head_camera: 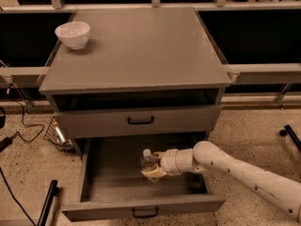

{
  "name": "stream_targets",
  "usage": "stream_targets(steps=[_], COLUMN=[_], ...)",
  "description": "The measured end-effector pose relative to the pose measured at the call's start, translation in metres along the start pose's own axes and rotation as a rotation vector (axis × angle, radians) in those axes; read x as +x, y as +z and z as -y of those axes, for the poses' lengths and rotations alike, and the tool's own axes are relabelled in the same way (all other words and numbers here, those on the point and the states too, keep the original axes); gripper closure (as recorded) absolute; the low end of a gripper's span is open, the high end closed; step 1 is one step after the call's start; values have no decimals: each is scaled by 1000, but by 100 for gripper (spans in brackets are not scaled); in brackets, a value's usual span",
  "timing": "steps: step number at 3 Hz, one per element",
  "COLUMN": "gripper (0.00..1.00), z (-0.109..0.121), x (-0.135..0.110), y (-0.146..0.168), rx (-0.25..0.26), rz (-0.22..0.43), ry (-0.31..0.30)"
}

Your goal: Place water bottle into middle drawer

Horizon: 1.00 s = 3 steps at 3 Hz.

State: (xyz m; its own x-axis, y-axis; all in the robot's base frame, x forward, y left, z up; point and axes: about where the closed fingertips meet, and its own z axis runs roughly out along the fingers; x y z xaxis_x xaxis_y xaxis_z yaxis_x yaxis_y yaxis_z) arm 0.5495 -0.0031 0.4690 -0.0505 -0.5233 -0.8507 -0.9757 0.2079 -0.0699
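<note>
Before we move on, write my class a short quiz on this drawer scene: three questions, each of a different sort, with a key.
1. Short answer: what stands on the cabinet top?
2. Multiple choice: the water bottle is A on the cabinet top; B upright inside the open middle drawer; C on the floor.
3. True or false: the gripper hangs above the cabinet top, holding nothing.

Key: 1 a white bowl, near the back left corner. 2 B. 3 False: the gripper is down inside the middle drawer, shut on the water bottle.
</note>
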Motion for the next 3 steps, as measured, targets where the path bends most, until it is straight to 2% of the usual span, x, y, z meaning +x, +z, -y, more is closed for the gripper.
stream_targets(steps=[3], gripper=[100], z=[-2], x=[3], y=[14], rx=[-15], rz=[153], ry=[28])
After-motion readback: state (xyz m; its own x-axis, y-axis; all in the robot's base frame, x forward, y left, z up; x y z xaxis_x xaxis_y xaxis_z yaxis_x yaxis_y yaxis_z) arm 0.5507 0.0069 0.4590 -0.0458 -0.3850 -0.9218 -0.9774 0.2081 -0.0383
